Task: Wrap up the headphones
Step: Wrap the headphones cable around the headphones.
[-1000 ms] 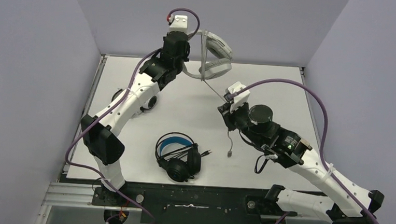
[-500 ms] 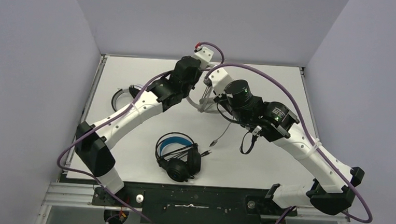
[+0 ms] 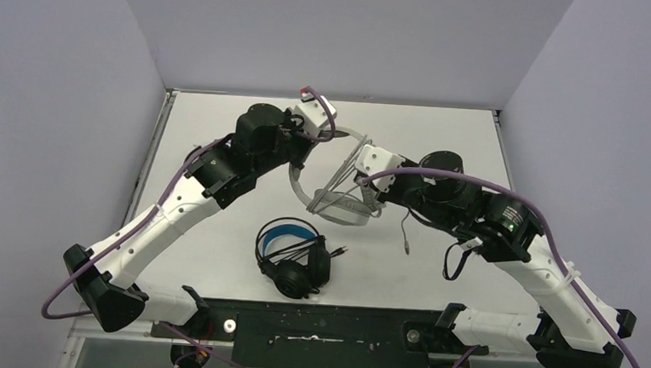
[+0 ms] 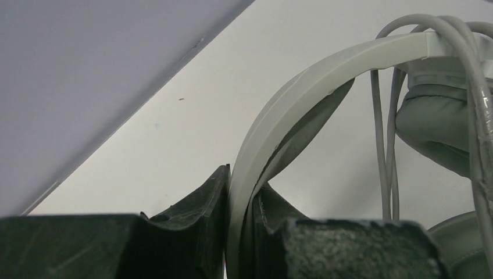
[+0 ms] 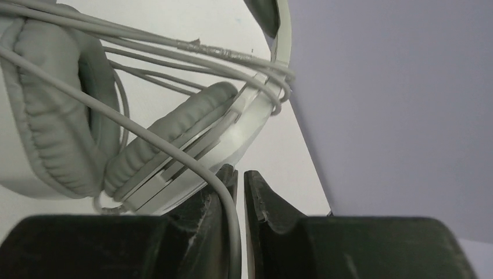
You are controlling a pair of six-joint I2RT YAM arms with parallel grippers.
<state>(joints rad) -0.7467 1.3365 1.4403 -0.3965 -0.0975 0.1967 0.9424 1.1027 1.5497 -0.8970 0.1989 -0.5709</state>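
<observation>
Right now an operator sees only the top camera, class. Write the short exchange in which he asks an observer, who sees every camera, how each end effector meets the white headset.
Operator: From above I cannot make out the left grip. What is it on?
Observer: The left wrist camera shows the left end effector clamped on the headband of the white headset.
Operator: And the right one?
Observer: The right wrist camera shows the pale cable running down along the narrow gap between the fingers of the right end effector; whether it is pinched, I cannot tell.
</observation>
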